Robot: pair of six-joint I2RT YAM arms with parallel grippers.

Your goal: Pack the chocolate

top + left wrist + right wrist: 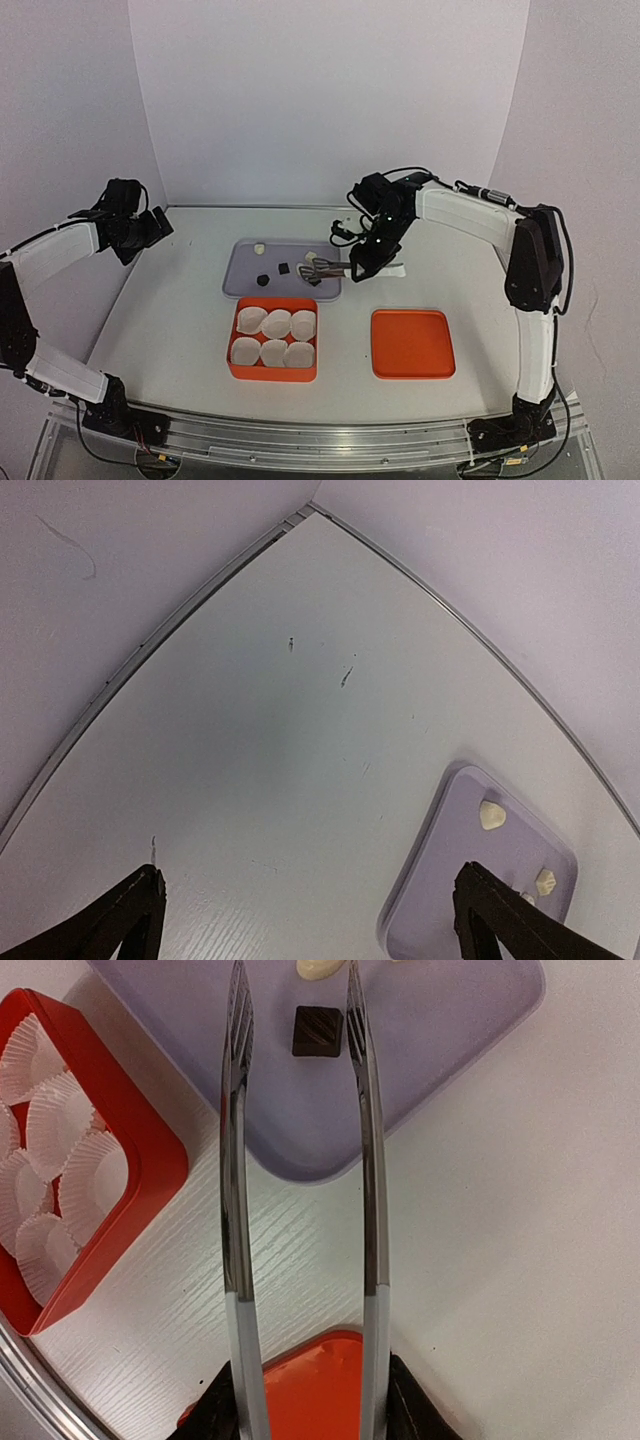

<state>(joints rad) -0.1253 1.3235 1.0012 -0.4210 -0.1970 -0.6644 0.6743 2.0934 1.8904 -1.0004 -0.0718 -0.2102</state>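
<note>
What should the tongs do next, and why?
Probably lower the tongs and squeeze them on the dark chocolate. It lies on the purple tray, right between the open tips in the wrist view, and the paper cups in the red box look empty.

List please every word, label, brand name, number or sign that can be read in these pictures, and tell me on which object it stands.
None: no readable text shows in any view.
The flat purple plastic tray, the red-orange square box, the flat orange lid and the long metal tongs are all plain.
The dark square chocolate piece bears only diagonal ridges, no letters.
</note>
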